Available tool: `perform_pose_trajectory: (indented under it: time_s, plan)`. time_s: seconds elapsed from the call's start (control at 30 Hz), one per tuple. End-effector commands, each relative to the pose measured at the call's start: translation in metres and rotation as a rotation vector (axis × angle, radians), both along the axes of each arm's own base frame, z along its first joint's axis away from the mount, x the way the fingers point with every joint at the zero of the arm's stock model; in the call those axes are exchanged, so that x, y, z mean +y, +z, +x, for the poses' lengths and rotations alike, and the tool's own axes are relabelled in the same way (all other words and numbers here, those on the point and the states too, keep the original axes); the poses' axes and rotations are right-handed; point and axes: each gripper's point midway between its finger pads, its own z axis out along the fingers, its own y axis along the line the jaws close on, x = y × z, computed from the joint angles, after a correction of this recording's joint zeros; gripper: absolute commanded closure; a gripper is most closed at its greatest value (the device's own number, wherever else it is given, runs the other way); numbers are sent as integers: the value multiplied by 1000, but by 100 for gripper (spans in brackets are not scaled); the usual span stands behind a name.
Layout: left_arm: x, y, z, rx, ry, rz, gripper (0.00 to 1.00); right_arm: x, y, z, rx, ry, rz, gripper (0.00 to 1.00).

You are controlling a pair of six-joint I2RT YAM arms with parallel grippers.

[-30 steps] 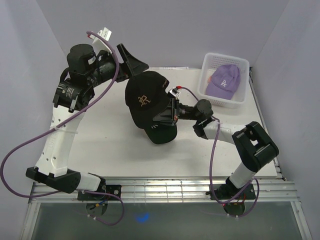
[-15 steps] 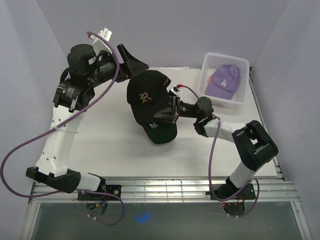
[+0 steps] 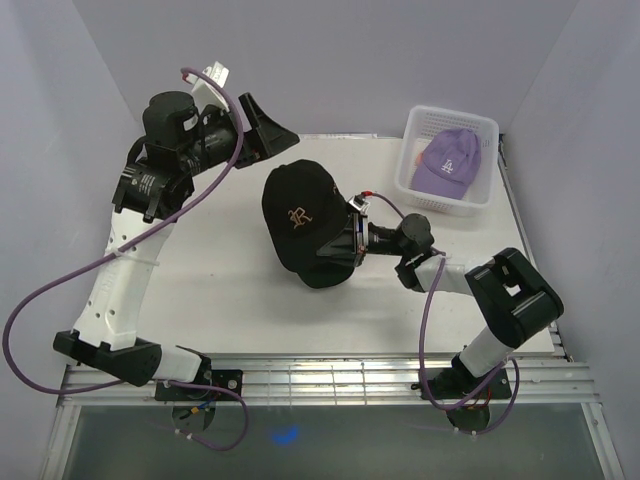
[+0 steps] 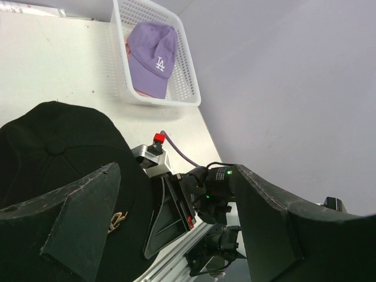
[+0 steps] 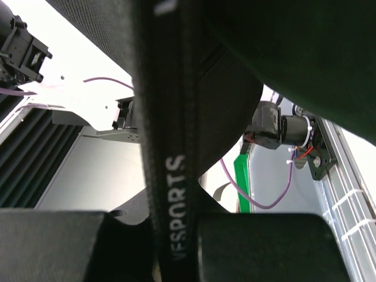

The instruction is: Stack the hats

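A: Where's the black cap [image 3: 300, 205]?
B: Centre frame, tilted over the dark cap [image 3: 325, 275] on the tabletop [image 3: 200, 290]. Best to level it, crown over crown, before letting go.
A: Jaws?
B: Right jaws pinched tight on its back strap. Left jaws, upper left, spread wide, holding nothing.

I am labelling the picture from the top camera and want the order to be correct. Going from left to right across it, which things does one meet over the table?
Left fingers, open → black cap → lavender cap, lying in the white basket.
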Motion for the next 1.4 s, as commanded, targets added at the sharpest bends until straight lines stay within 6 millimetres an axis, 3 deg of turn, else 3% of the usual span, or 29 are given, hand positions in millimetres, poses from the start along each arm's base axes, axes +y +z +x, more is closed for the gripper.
perform_pose_trajectory:
  time_s: [0.0,0.3,0.57,0.7,0.97,1.37]
  plan:
    - [0,-10,3,10,2,16,13,-11,16,-20,-118,21,82,92]
    - [-4,-52,14,88,-5,61,13,-19,-4,-30,-78,25,100,92]
    - [1,-104,18,173,16,139,13,-22,-27,-26,-19,7,76,92]
    - [2,-121,20,196,20,167,13,-24,-36,-24,3,-4,62,92]
    - [4,-145,22,233,24,201,13,-31,-62,-22,35,-26,-12,92]
    - [8,-176,27,275,46,245,14,-31,-121,-7,19,-44,-285,92]
